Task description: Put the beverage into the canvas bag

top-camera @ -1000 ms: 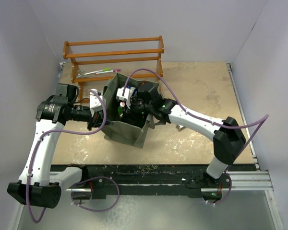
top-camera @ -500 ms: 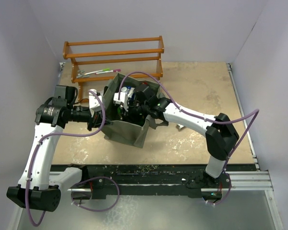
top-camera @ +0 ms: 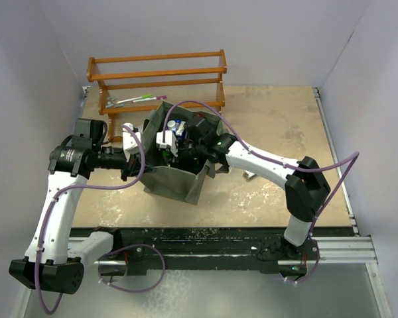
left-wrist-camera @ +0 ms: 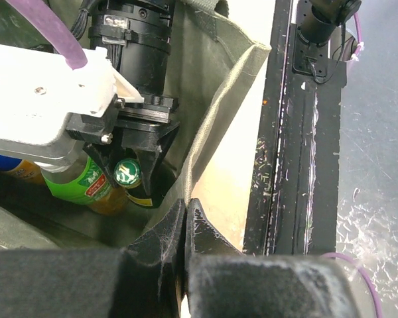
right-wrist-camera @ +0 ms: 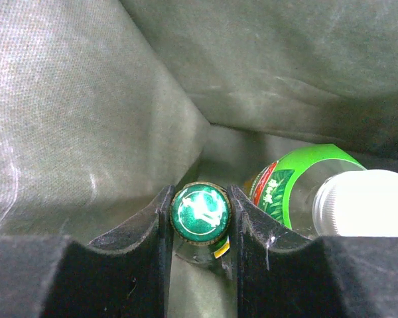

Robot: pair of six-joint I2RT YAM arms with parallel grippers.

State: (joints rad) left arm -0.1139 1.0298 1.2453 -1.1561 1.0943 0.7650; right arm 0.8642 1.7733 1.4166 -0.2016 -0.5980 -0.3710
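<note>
Toward the back left of the surface [top-camera: 278, 132], the canvas bag [top-camera: 177, 182] stood upright with its mouth open, just in front of a wooden rack [top-camera: 158, 71].

At the bag's rim, the left claw [left-wrist-camera: 186, 211] was closed, with the fabric edge pinched between its two fingers.

Over the bag's mouth, the right arm angled downward and the right claw [right-wrist-camera: 199, 199] was inside the bag. Its jaws were narrowed onto the top of a bottle [right-wrist-camera: 199, 213] with a green cap, and one finger touched each side of the cap.

The gripped bottle sat low inside the bag, close to one fabric wall. Whether its base met the bag's floor could not be told.

Just beside it, also inside the bag, was a second bottle [right-wrist-camera: 295, 180] with a green label and a pale cap.
</note>
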